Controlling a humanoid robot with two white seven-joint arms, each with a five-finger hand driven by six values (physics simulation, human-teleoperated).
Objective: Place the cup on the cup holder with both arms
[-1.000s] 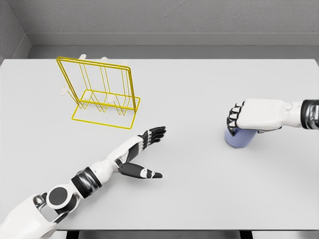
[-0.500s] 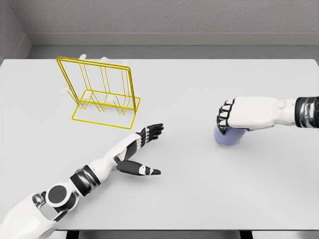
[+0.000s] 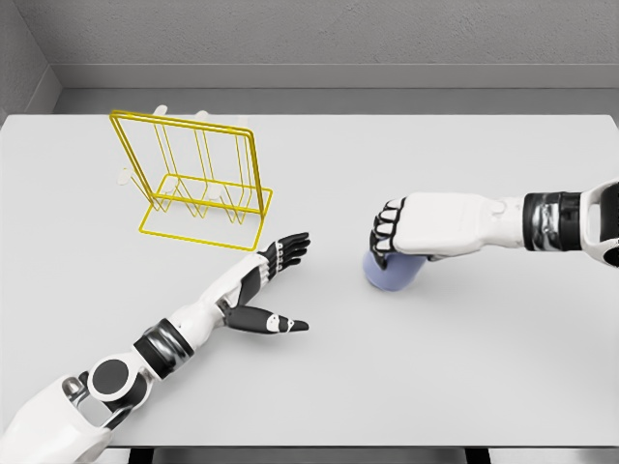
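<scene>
Right hand (image 3: 426, 224) comes in from the right edge of the table (image 3: 464, 367), fingers curled down over the top of the blue cup (image 3: 390, 274), holding it. Cup sits under the palm, roughly mid-table, a little right of centre; can't tell if its base touches the surface. Only the lower part of the cup shows below the knuckles.

Left hand (image 3: 269, 280) lies low over the table left of centre, arm entering from the front-left corner. Fingers wide and stretched out, pointing toward the cup, thumb splayed to the side, holding nothing. Clear gap between the left fingertips and the cup.

Yellow wire cup holder (image 3: 193, 179) stands upright near the back-left part of the table, well apart from the cup and right hand but close to the left hand. Small pale pegs show at its back.
</scene>
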